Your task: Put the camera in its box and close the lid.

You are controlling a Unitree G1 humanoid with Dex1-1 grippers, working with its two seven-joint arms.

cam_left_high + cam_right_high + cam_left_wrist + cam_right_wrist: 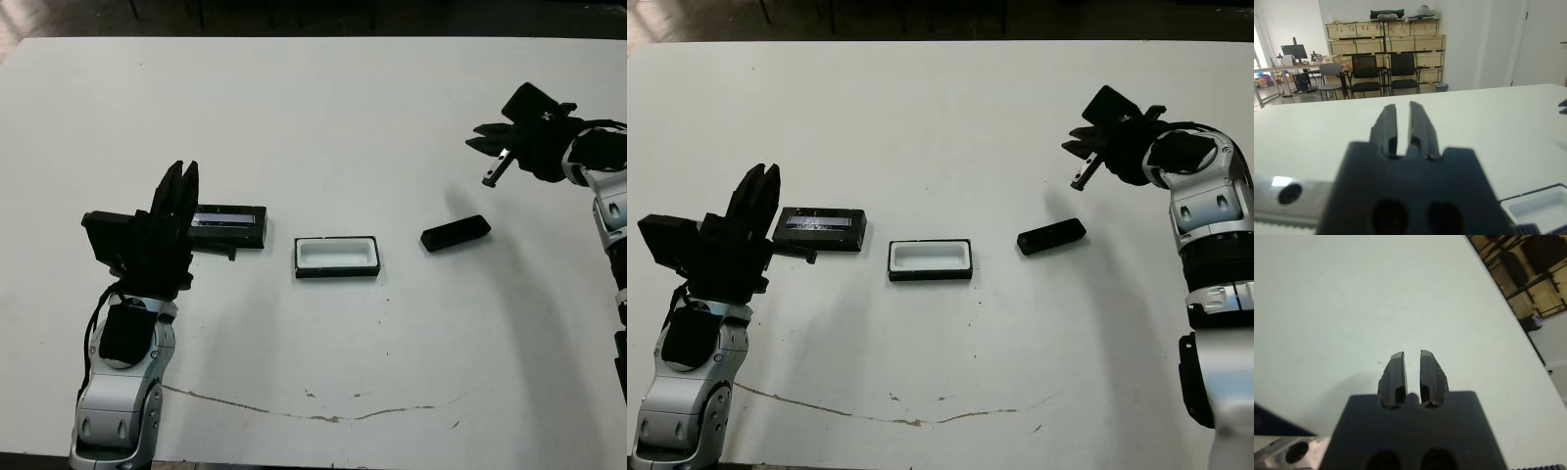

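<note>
A thin brownish crack ran across the near part of the white worktop. Just beyond, at the robot's left, the left end effector hovered w/ its two black fingers nearly closed, only a slim gap betw. them, holding nothing. Its fingertips were up in the air near the flat black rectangular lid w/ a pale silvery stripe. Right of that lid, apart, lay the shallow black box w/ white lining, open and empty. Further right, well apart, the slim black rectangular camera lay tilted on the worktop. Beyond it, far right, the right end effector hung above the surface, fingers almost shut, empty, clear of the camera.
</note>
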